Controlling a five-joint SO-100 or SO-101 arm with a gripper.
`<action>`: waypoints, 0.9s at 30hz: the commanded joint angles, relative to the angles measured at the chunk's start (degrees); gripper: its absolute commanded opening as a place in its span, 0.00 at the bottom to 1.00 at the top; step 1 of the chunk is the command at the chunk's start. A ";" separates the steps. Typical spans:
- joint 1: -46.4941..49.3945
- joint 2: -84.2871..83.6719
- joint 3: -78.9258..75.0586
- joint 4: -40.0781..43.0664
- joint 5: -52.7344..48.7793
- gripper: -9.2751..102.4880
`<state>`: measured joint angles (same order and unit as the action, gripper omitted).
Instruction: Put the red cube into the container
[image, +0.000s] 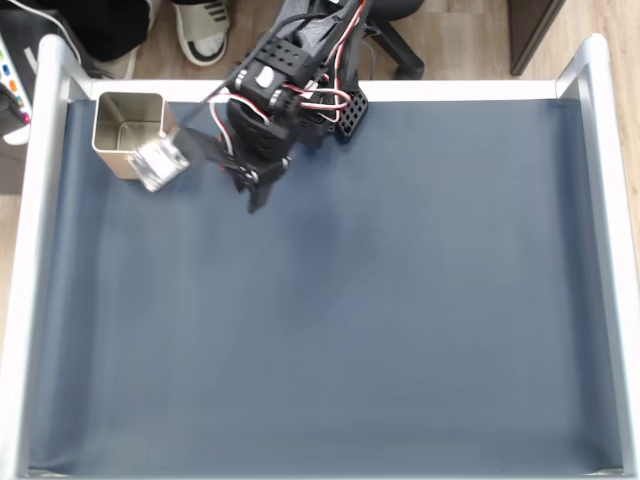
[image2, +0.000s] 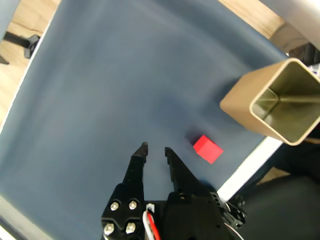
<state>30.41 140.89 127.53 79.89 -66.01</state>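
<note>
The red cube (image2: 207, 149) lies on the dark blue mat in the wrist view, just right of my gripper (image2: 155, 148) and clear of both fingers. The jaws stand a little apart, open, with nothing between them. The container (image2: 241, 104), a beige metal tin with its mouth open and nothing inside, stands beyond the cube to the upper right. In the fixed view the container (image: 100, 126) sits in the mat's top left corner, and my gripper (image: 254, 195) hangs just right of it, pointing down over the mat. The arm hides the cube there.
Silver frame rails (image: 40, 250) border the dark blue mat (image: 350, 320) on the left, top and right. A person's shoe (image: 203, 30) and a chair base (image: 395, 45) stand on the wood floor behind the table. The arm's base (image: 330, 100) sits at the top edge.
</note>
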 joint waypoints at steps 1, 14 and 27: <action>5.71 -0.53 -3.08 2.46 0.26 0.22; 27.25 3.52 5.10 5.54 -12.13 0.34; 38.14 9.84 21.36 -11.16 -20.74 0.36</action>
<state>67.41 149.41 148.01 71.98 -86.04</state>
